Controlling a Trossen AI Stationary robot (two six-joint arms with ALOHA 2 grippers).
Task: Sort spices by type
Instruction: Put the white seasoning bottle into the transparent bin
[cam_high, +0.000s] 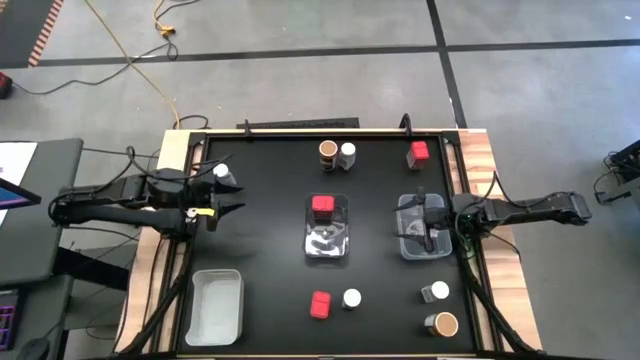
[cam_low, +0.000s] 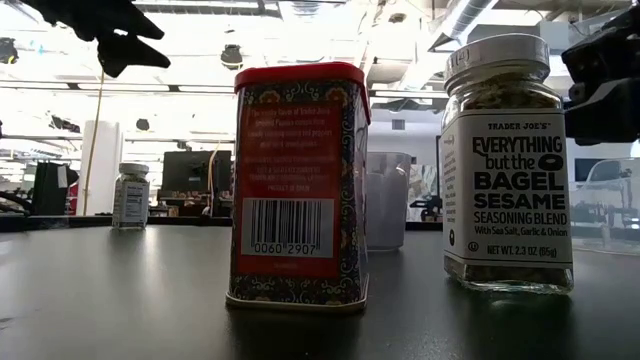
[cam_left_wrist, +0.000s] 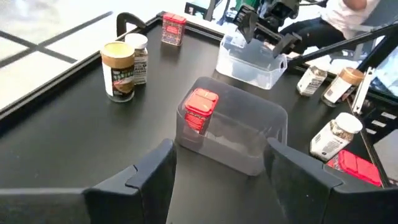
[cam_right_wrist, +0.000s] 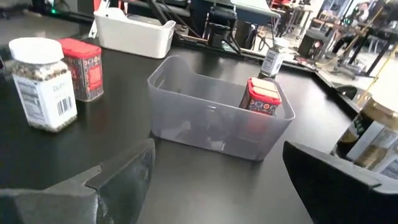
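The spices stand scattered on the black table. A red tin (cam_high: 323, 205) sits in the middle clear bin (cam_high: 327, 240). A brown jar (cam_high: 328, 151) and a white-lidded jar (cam_high: 348, 152) stand at the far edge, with another red tin (cam_high: 419, 153) at the far right. A red tin (cam_high: 320, 304) and a jar (cam_high: 352, 298) stand near the front. My left gripper (cam_left_wrist: 221, 180) hovers open at the table's left, pointing at the middle bin. My right gripper (cam_high: 422, 222) stands open over the right clear bin (cam_high: 405, 245), holding nothing.
A white bin (cam_high: 215, 305) stands at the near left. One white-lidded jar (cam_high: 222, 172) is beside my left arm. A jar on its side (cam_high: 435, 292) and a brown-lidded jar (cam_high: 443, 324) are at the near right. Wooden rails edge the table's left and right sides.
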